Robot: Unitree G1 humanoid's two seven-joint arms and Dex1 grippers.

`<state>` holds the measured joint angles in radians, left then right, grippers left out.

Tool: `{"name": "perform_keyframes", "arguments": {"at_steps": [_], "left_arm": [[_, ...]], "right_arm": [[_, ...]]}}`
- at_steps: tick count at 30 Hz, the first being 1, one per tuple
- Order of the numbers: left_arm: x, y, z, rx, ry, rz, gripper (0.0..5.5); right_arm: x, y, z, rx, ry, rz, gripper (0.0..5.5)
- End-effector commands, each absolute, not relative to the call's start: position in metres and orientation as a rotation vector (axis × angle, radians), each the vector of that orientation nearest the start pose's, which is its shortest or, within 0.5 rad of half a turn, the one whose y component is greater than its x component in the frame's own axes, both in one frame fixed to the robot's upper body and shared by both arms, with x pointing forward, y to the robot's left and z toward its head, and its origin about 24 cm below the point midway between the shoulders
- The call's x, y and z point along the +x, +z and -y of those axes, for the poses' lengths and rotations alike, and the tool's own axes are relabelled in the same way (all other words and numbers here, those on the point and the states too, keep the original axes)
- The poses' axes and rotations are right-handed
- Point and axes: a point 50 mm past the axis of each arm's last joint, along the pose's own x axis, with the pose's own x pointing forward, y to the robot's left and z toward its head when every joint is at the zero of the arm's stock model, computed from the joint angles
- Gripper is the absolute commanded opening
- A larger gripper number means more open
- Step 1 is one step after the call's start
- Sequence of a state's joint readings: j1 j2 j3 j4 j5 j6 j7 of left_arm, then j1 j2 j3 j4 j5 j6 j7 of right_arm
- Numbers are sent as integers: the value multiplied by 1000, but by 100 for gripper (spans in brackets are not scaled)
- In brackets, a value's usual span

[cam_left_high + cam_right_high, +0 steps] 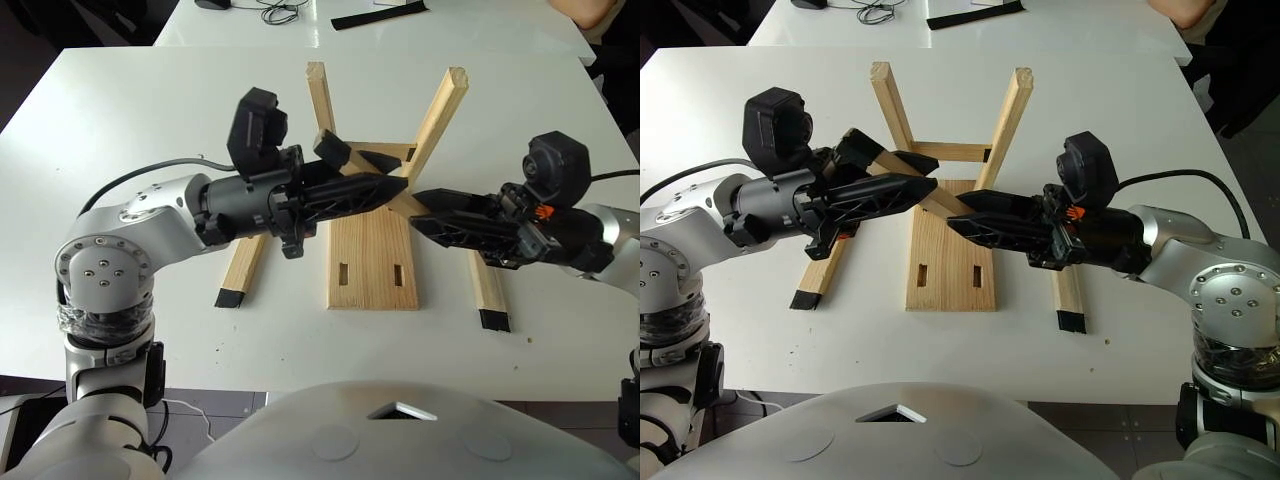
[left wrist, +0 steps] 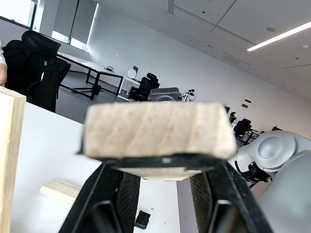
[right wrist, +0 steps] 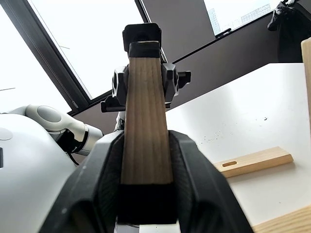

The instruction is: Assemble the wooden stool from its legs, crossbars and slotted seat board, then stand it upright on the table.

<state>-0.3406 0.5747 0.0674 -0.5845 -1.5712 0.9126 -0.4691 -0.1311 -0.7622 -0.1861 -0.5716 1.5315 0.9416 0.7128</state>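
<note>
The board (image 1: 370, 265) lies flat in the middle of the table (image 1: 150, 120), slots facing up. Over its far end the two grippers meet almost nose to nose, sharing one crossbar (image 3: 146, 121). That crossbar hangs slantwise in the air above the board, with its black-capped end pointing off past the board's far left corner.

The left gripper (image 1: 395, 185) comes in from the board's left, and the wood sits pinched between its fingers (image 2: 121, 194). The right gripper (image 1: 955, 222) comes in from the board's right with its fingers (image 3: 187, 165) clamped on the crossbar's other end.

Beyond the board, a far-left leg (image 1: 321, 95) and a far-right leg (image 1: 442, 105) splay away from its far edge, with a crossbar (image 1: 950, 152) running between them. I cannot tell whether they are seated in the board.

A left leg (image 1: 245, 262) lies flat on the table just beside the board's left edge. A right leg (image 1: 490, 290) lies near its right edge. Each has its black cap toward the near side.
</note>
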Motion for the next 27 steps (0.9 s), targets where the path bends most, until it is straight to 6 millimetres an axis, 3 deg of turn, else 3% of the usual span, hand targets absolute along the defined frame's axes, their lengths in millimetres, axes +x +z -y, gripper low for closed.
{"name": "perform_keyframes", "arguments": {"at_steps": [1,6,7,13,16,23,25,27], "left_arm": [[196,212,-113,-489,-1515,-106,130],[198,209,-113,-477,-1500,-118,130],[199,209,-113,-476,-1492,-118,130],[206,207,-118,-470,-1442,-127,130],[209,211,-125,-453,-1436,-128,130],[233,220,-170,-132,-1380,-273,130],[246,222,-183,47,-1349,-252,130],[256,221,-193,115,-1386,-181,130]], "right_arm": [[186,188,159,471,1464,-278,130],[192,185,159,433,1401,-282,130],[194,183,159,424,1383,-288,166],[193,170,163,336,1327,-356,256],[192,158,168,274,1282,-403,272],[170,139,186,238,1091,-392,272],[158,136,188,246,1022,-372,272],[149,134,189,250,956,-348,272]]}}
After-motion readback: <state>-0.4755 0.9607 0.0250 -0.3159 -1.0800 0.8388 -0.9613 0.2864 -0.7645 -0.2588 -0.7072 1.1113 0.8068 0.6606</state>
